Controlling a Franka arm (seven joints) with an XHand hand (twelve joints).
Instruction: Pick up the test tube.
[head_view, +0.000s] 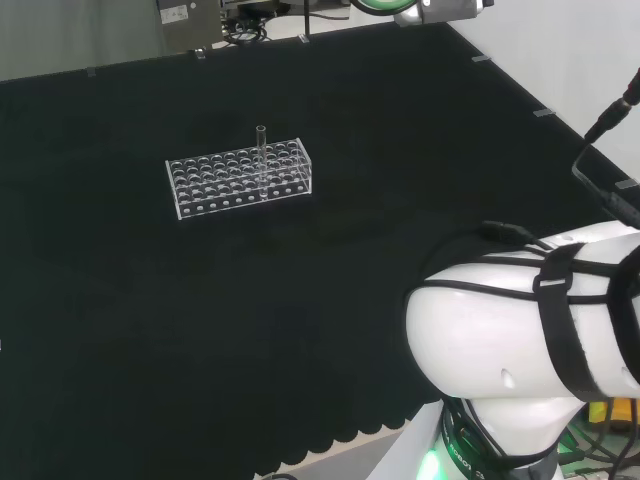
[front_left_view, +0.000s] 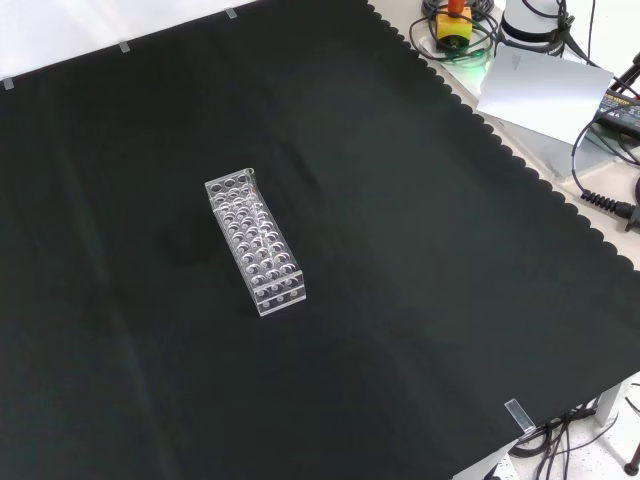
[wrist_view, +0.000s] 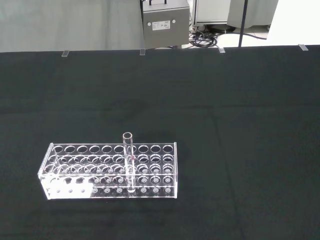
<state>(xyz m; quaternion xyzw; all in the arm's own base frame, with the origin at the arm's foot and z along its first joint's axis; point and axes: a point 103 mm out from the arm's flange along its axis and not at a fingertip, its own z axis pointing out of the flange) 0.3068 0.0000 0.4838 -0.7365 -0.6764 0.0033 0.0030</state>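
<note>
A clear glass test tube stands upright in a clear plastic rack with several rows of holes, on the black cloth left of centre in the head view. The tube sits toward the rack's right half and rises well above its top. In the wrist view the tube stands in the nearest row of the rack, some way off from the camera. From the front view the rack lies near the cloth's middle, its long side running away from the camera.
The arm's white links stand at the head view's lower right. A white sheet, cables and a yellow-red button box lie off the cloth's scalloped edge. A grey box stands behind the bench.
</note>
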